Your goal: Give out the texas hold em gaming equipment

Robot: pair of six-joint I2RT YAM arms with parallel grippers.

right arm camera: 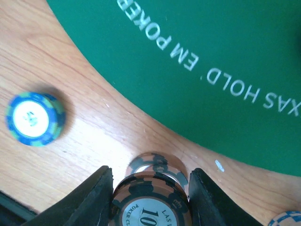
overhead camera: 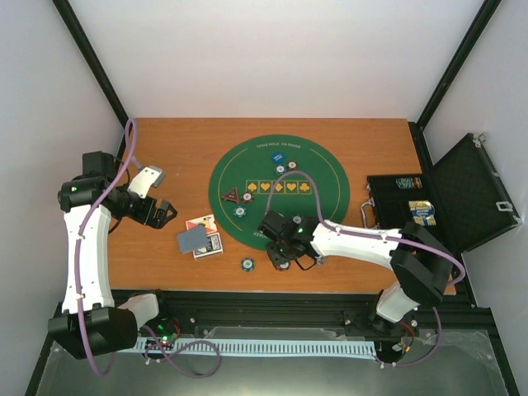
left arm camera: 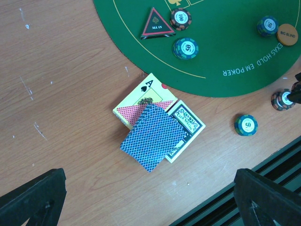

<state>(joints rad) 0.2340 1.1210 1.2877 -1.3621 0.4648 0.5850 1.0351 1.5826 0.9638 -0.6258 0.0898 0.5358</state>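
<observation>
One brown chip [right arm camera: 151, 212], tight inside the right gripper [right arm camera: 151, 195]

Overhead wide, wrists close, apparently sharing mat [overhead camera: 227, 177]

Round green mat [overhead camera: 330, 173] on wooden table [overhead camera: 173, 157]; open black case [overhead camera: 470, 198] at right.

We are seeing a white left arm [overhead camera: 82, 247] and a white right arm [overhead camera: 355, 241], both wearing black joints [overhead camera: 417, 276] and purple cables [overhead camera: 128, 157].
</observation>
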